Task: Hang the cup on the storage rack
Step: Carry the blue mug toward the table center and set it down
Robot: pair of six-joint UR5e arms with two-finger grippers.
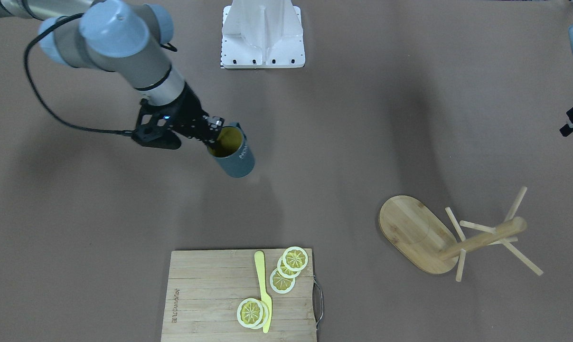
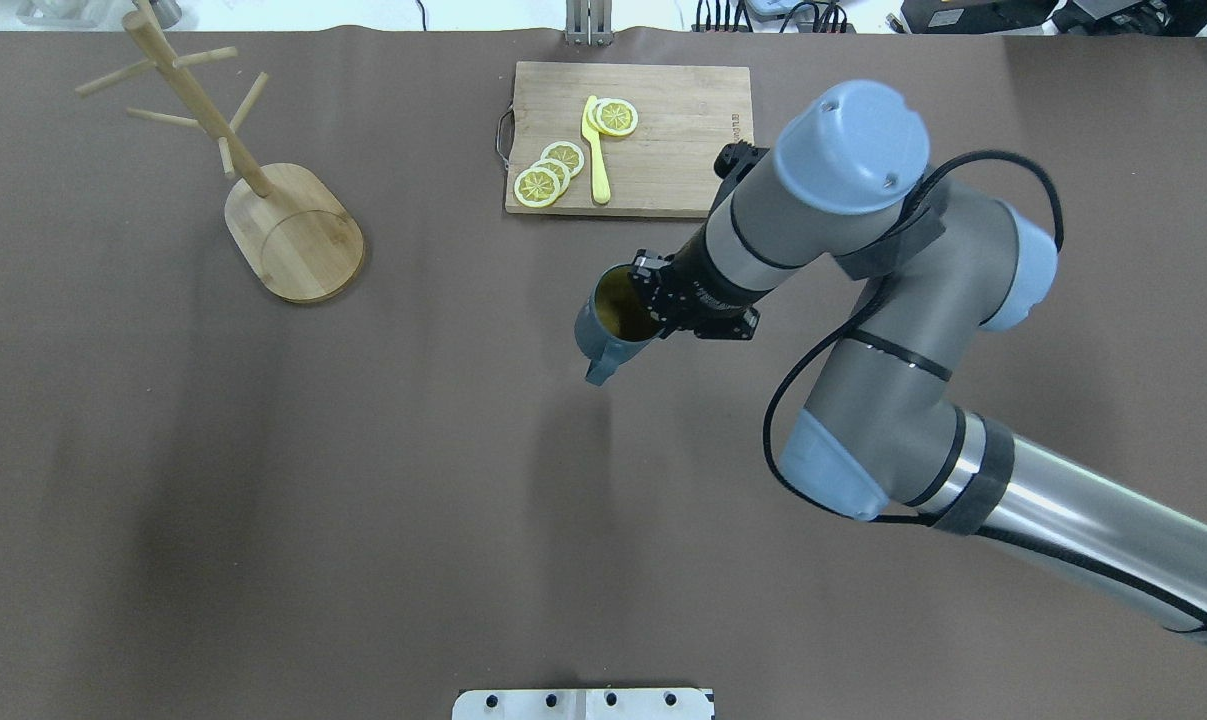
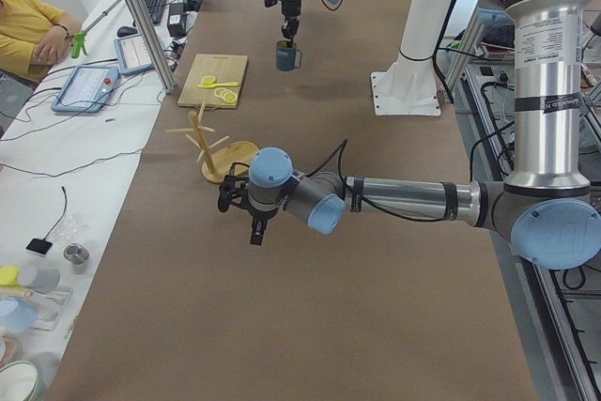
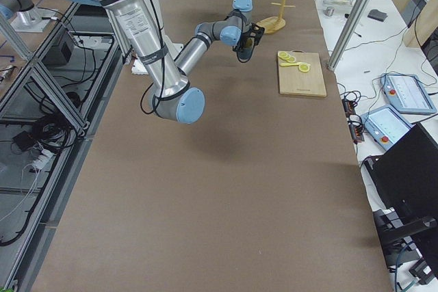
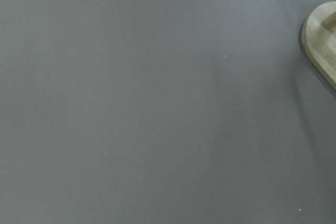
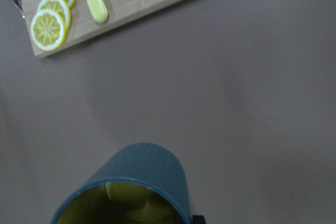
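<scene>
The cup (image 1: 236,159) is held tilted above the middle of the bench (image 2: 363,500), its rim clamped by the right jaws. It is judged rigid, glazed, probably slippery and breakable. The handle should be left free for the storage rack (image 2: 293,235) by the far-left corner. The left jaws' state cannot be told.

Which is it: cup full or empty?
Empty. The right wrist view looks into the cup and shows only its bare yellowish inside; overhead, the right gripper pinches its rim.
</scene>
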